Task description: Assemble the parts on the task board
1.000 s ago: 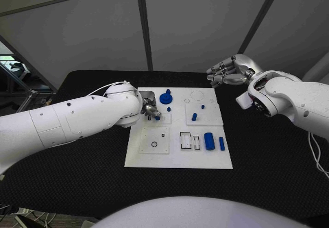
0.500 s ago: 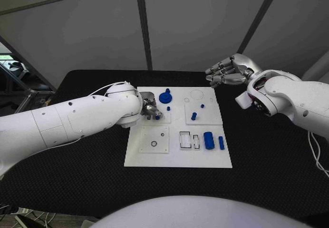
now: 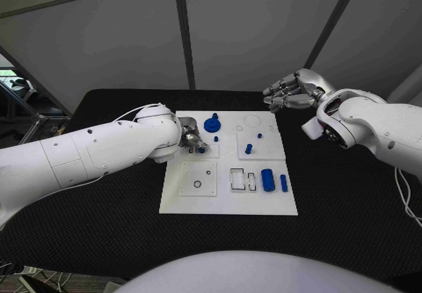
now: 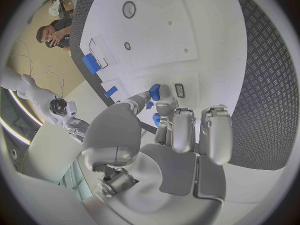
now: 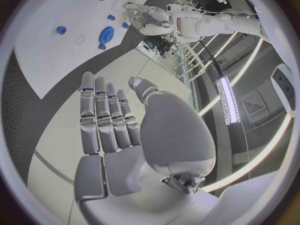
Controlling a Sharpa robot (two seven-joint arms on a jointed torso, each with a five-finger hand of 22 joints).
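While the left hand [image 3: 194, 142] is hanging low over the far-left part of the board [image 3: 228, 207], its fingers are curling in around a small blue peg [image 4: 155, 118], which looks pinched between the thumb and fingertips [image 4: 166, 105] in the left wrist view. Just beyond those fingertips, a second small blue piece [image 4: 154, 91] is standing on the board apart from a dark rectangular slot [image 4: 179, 90].

Over on the far right, the right hand [image 3: 291, 90] is hovering above the table [image 3: 105, 238] just past the board's far-right corner, well apart from every part. Its fingers [image 5: 105, 116] are lying straight, side by side, and holding nothing.

On the board itself, a blue gear [image 3: 212, 126] is sitting near the far edge, just right of the left hand. A short peg [image 3: 249, 148] is standing on the right-hand square plate, with a smaller blue piece [image 3: 260, 136] just beyond it. Nearer, on the right side, a thick blue cylinder [image 3: 267, 180] is lying next to a thin blue bar [image 3: 284, 183], with two rectangular slots [image 3: 243, 179] just to their left. The near-left plate [image 3: 199, 179] is carrying a small dark ring [image 3: 198, 185].
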